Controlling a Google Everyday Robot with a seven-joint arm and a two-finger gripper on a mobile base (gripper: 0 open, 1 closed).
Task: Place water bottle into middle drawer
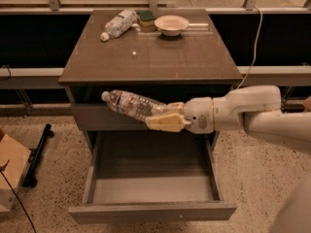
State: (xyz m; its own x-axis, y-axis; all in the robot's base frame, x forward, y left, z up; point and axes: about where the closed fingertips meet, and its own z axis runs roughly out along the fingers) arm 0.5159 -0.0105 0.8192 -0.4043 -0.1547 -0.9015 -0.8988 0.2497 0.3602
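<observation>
My gripper (158,116) is shut on the water bottle (129,104), a clear crinkled bottle with a white label and reddish print. It holds the bottle roughly level, cap end to the left, in front of the cabinet's upper drawer front and above the open middle drawer (150,208). The drawer is grey, shallow, pulled out toward the camera, and nothing shows inside it. My white arm (243,113) reaches in from the right.
On the brown cabinet top (150,57) lie a second clear bottle with a white cap (116,24), a green sponge (146,17) and a white bowl (171,24) at the back. A black stand (36,154) and a cardboard box (9,171) sit on the floor at left.
</observation>
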